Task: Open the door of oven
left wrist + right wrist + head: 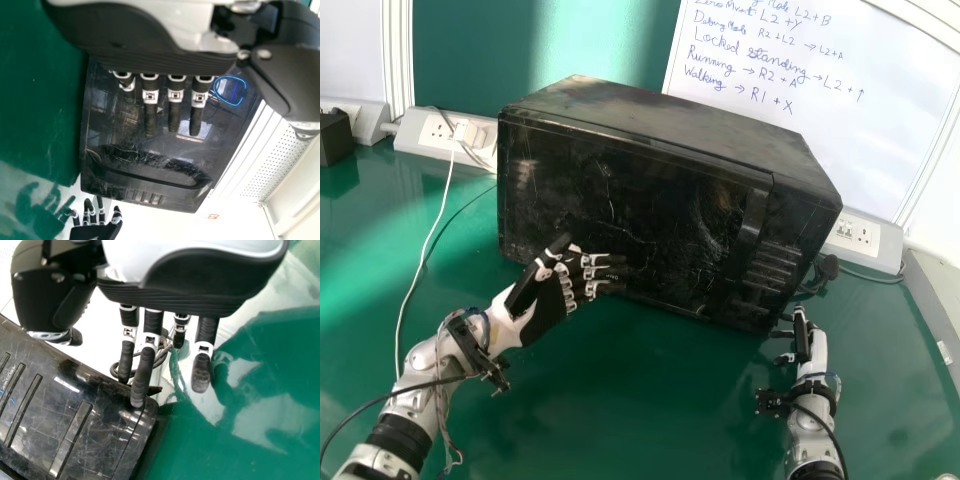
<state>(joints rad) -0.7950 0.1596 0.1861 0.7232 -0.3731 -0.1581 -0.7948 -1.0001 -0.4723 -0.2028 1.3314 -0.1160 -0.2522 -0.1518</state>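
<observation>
Left arm: comes in from the near left corner, reaching toward the oven.
Left robot hand: released, fingers straight and pointing right along the lower front; contact with the door cannot be told.
Oven: straight ahead in the middle, its long axis running across from left to right, the right end slanting nearer the robot.
Door: on the face toward the robot, apparently shut.
Door handle: upright near the right edge of the door; beyond the left fingertips and to their right, and to the left of the other hand and farther off.
Nearer side: the right, I judge; from there the coming move likely calls for a reach left and up, fingers behind the bar, then a pull toward the robot. Without a firm hook, the whole body may slide.
Right robot hand: released, fingers relaxed, just beside the lower right corner.
Surface: green and glossy, carrying the oven.
Room: left socket strip, green panel, whiteboard with handwriting, right socket strip.
</observation>
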